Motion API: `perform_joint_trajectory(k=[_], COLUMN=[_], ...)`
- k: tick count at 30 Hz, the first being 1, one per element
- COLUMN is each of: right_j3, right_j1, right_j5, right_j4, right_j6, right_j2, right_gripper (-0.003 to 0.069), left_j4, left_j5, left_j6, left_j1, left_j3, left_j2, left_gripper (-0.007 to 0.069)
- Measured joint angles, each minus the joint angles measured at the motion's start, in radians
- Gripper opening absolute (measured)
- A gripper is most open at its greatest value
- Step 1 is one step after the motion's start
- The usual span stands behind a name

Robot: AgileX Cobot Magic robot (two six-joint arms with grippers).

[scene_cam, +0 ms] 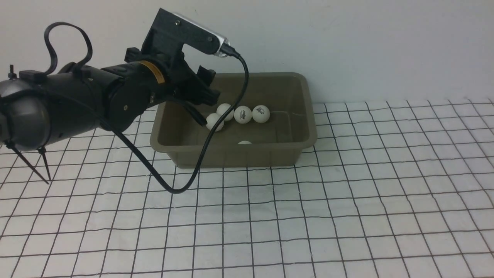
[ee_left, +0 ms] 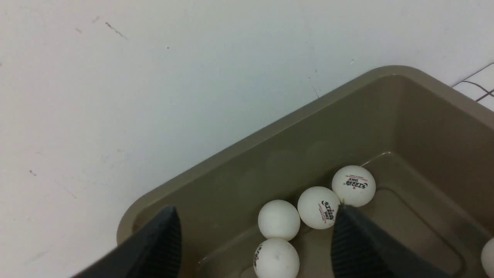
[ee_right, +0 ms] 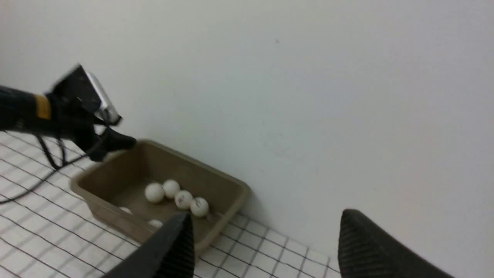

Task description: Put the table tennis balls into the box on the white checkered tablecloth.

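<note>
Balls (scene_cam: 261, 114) sit inside the box (scene_cam: 235, 156), upper middle of the front view; I see none left outside. Both grippers stand open and empty.

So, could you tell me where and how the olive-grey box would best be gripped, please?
I'd take the box by its flared rim, at the middle of the right end, coming from above with one finger inside and one outside. That rim stands proud of the sloping wall, giving an edge to pinch, and the left claw hovers over the other end. The balls inside could roll if it tilts.
</note>
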Motion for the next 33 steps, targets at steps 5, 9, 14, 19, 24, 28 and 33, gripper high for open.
perform_joint_trajectory(k=[5, 9, 14, 19, 24, 28, 33], right_j3=[0.318, 0.498, 0.598, 0.649, 0.709, 0.729, 0.731], right_j1=[-0.094, -0.156, -0.179, -0.180, -0.180, -0.180, -0.180], right_j5=[-0.175, -0.409, -0.630, -0.693, -0.738, -0.731, -0.696], right_j4=[0.090, 0.200, 0.259, 0.285, 0.286, 0.286, 0.287], right_j6=[0.045, 0.000, -0.102, -0.100, -0.100, -0.100, -0.100], right_j2=[-0.125, -0.109, -0.034, -0.002, 0.001, 0.002, 0.003], right_gripper=[0.0459, 0.0459, 0.0459, 0.0459, 0.0459, 0.0459, 0.0459], left_j4=[0.000, 0.000, 0.000, 0.000, 0.000, 0.000, 0.000], left_j5=[0.002, 0.003, 0.004, 0.004, 0.004, 0.004, 0.004], left_j6=[-0.001, -0.001, -0.001, -0.001, -0.001, -0.001, -0.001], left_j1=[0.000, 0.000, 0.000, 0.000, 0.000, 0.000, 0.000], left_j3=[0.000, 0.000, 0.000, 0.000, 0.000, 0.000, 0.000], left_j2=[0.000, 0.000, 0.000, 0.000, 0.000, 0.000, 0.000], left_gripper=[0.0469, 0.0469, 0.0469, 0.0469, 0.0469, 0.0469, 0.0469])
